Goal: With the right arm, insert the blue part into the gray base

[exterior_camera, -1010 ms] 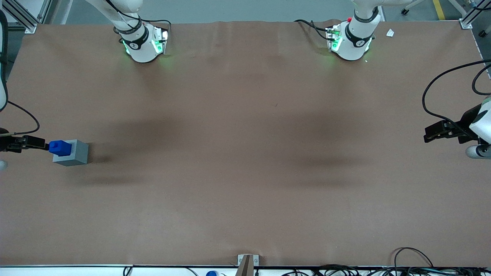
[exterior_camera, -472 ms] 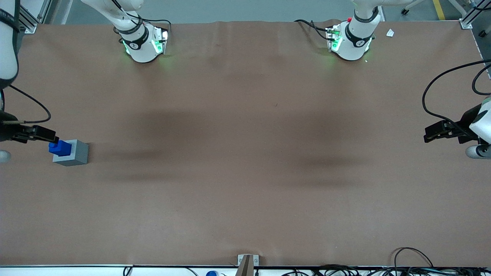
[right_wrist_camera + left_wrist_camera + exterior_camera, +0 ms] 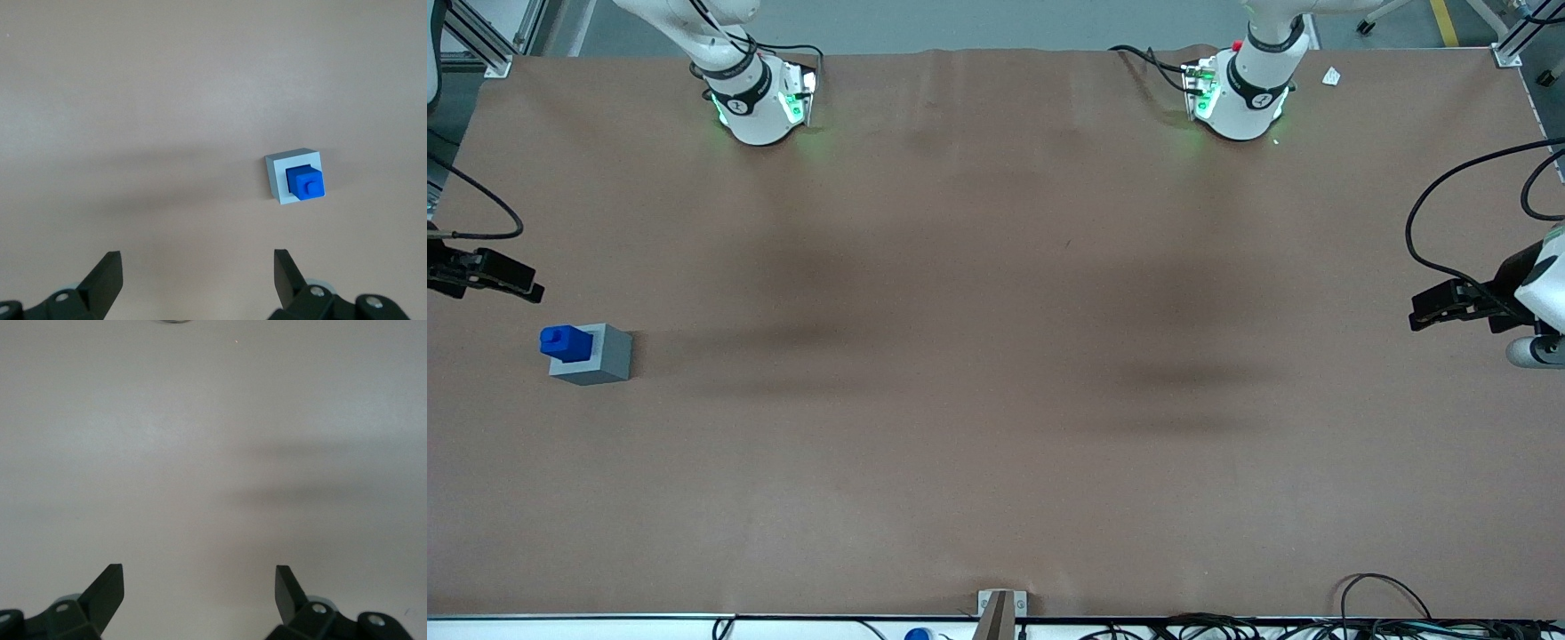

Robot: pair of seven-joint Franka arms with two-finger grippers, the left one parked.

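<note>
The blue part (image 3: 566,342) stands upright in the socket of the gray base (image 3: 598,356), knob end up, at the working arm's end of the table. Both also show in the right wrist view: the blue part (image 3: 306,181) sits in the gray base (image 3: 280,175). My right gripper (image 3: 523,286) is open and empty, raised above the table and farther from the front camera than the base. In its own wrist view the gripper (image 3: 198,261) shows two spread fingers with nothing between them.
The brown table cover (image 3: 996,373) spans the view. Both arm bases (image 3: 760,102) (image 3: 1240,98) stand at its edge farthest from the front camera. Cables (image 3: 1369,613) lie along the nearest edge. A small white scrap (image 3: 1331,77) lies near one base.
My gripper has let go of the blue part and risen away from it, moving farther from the front camera. The blue part stays seated in the gray base.
</note>
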